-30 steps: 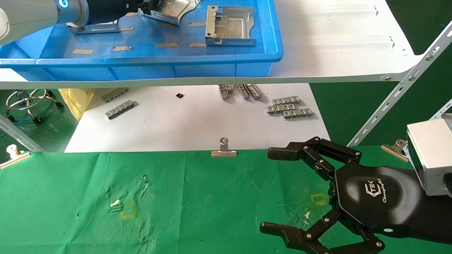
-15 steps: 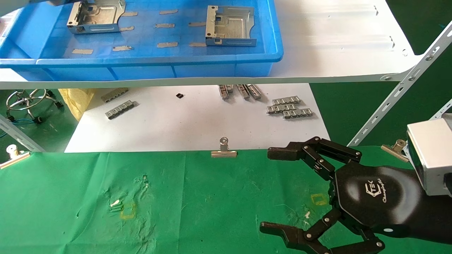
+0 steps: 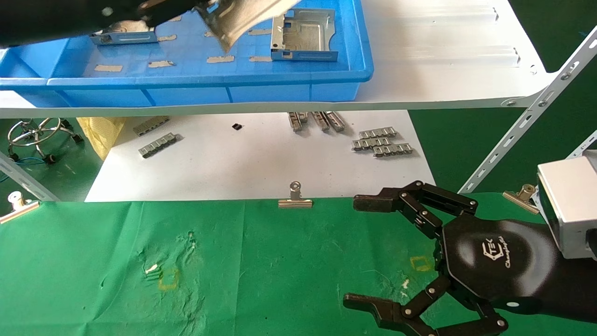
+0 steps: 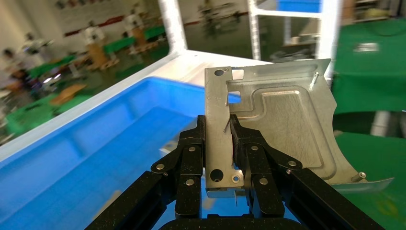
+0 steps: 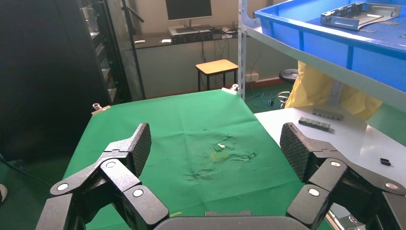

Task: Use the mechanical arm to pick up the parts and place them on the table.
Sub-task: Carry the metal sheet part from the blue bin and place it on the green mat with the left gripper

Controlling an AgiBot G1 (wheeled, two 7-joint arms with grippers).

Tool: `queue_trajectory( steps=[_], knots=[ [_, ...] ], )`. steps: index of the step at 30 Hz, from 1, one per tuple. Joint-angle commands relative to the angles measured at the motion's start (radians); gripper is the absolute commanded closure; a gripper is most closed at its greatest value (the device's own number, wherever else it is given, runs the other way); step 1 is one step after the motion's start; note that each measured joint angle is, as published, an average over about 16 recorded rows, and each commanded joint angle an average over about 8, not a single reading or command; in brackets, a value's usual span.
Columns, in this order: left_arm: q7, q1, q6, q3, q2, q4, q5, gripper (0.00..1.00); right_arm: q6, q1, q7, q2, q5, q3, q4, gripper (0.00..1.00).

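My left gripper (image 4: 218, 134) is shut on the folded side wall of a silver bracket (image 4: 282, 124) and holds it in the air above the blue bin (image 3: 186, 81). In the head view the left gripper (image 3: 205, 8) and its bracket (image 3: 242, 18) are blurred at the top edge. Two more brackets lie in the bin, one at the right (image 3: 304, 35) and one at the left (image 3: 123, 35), partly hidden by the arm. My right gripper (image 3: 359, 252) is open and empty well above the green-cloth table (image 3: 280, 261), which also shows in the right wrist view (image 5: 182, 124).
The bin stands on a white shelf board (image 3: 443, 56) held by a slanted metal brace (image 3: 536, 121). Below it, a white board carries small grey ribbed strips (image 3: 382, 142). Binder clips (image 3: 295, 198) grip the cloth's far edge.
The left arm with its bracket left the bin, went almost out of view at the top, and now sweeps across above the bin. The right arm has not moved.
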Motion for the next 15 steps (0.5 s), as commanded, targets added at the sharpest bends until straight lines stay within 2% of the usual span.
queue_trajectory(
  steps=[1, 6, 15],
  knots=[
    [0.037, 0.005, 0.078, -0.009, -0.021, 0.002, -0.018, 1.0, 0.0, 0.0, 0.0, 0.0, 0.0, 0.0, 0.0, 0.0],
    [0.096, 0.025, 0.157, -0.003, -0.052, -0.011, -0.03, 1.0, 0.0, 0.0, 0.0, 0.0, 0.0, 0.0, 0.0, 0.0],
    [0.108, 0.091, 0.173, 0.042, -0.127, -0.119, -0.088, 1.0, 0.0, 0.0, 0.0, 0.0, 0.0, 0.0, 0.0, 0.0]
  ],
)
